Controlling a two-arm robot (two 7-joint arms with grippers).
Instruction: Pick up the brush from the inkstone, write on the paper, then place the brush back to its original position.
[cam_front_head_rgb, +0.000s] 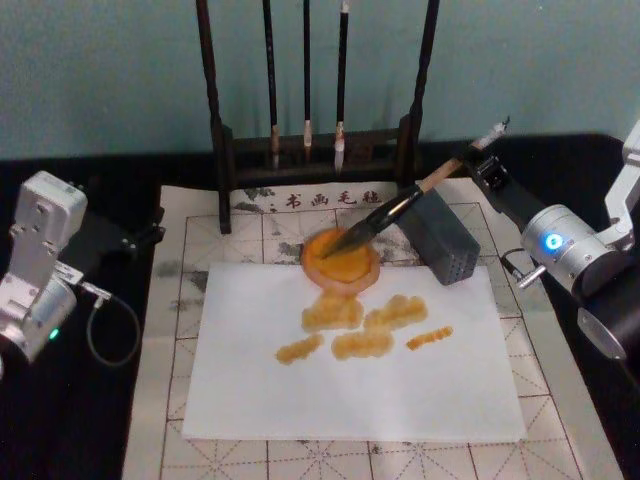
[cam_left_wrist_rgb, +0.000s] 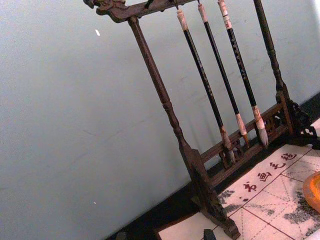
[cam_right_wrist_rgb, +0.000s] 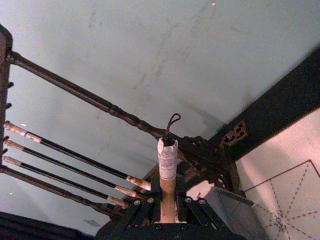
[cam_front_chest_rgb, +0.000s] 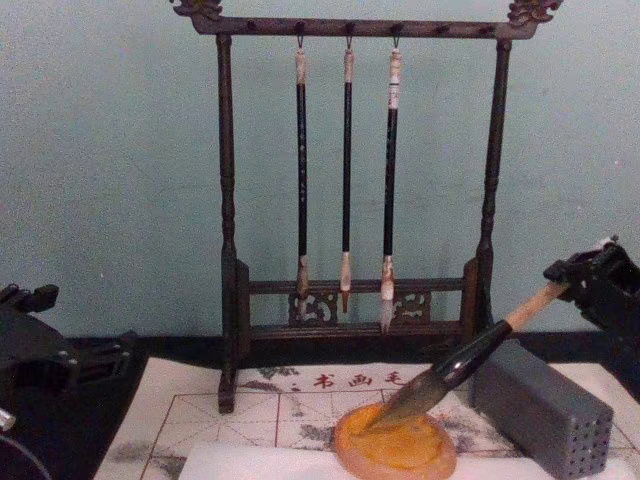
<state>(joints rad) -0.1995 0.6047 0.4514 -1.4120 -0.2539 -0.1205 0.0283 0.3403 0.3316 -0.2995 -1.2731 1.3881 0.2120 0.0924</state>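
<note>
Clamping the brush (cam_front_head_rgb: 400, 205), the right end effector (cam_front_head_rgb: 487, 166) rests bristles on the inkstone (cam_front_head_rgb: 313, 263); left end effector (cam_front_head_rgb: 140, 235): open, empty.

1. The right gripper (cam_right_wrist_rgb: 167, 214) clamps the brush (cam_right_wrist_rgb: 167, 172) by its tan handle.
2. Beyond, three thin brushes (cam_right_wrist_rgb: 75, 166) hang on the rack (cam_right_wrist_rgb: 75, 90).
3. Apparently a grey block (cam_right_wrist_rgb: 235, 210) lies just beside.

Soft, even indoor light; white paper (cam_front_head_rgb: 350, 380) bright, almost washed out; shadows faint, diffuse
</note>
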